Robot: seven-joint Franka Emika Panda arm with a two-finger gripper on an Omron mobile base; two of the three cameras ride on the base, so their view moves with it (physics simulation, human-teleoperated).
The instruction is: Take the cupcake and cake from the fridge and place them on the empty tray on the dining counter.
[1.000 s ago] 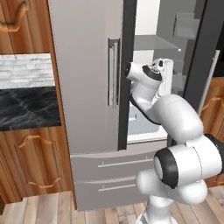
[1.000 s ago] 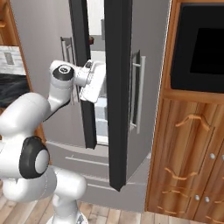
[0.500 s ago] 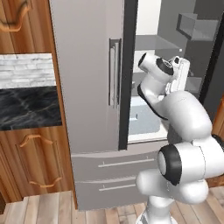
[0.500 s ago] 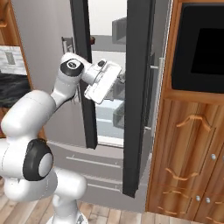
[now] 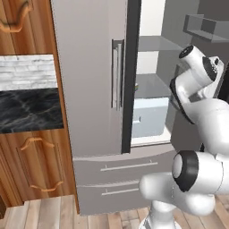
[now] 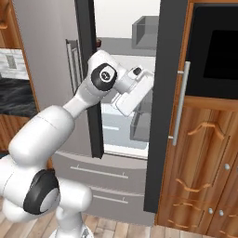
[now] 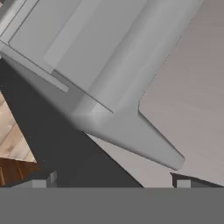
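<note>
Right base view: grey fridge (image 6: 51, 69) stands with one door swung out, white inside; claw (image 7: 113, 183) spread wide.

Carved wooden cabinet doors (image 5: 33, 167) low at left, under a black white-veined marble counter edge (image 5: 29, 109) and a pale stone-tile backsplash (image 5: 27, 71). Black built-in oven (image 6: 216, 49) set in wooden cabinetry (image 6: 204, 167). Wood-plank floor (image 5: 49, 214) below.

Matt brushed-steel fridge (image 5: 89, 112) beside glossy wooden cabinets (image 6: 204, 162).
</note>
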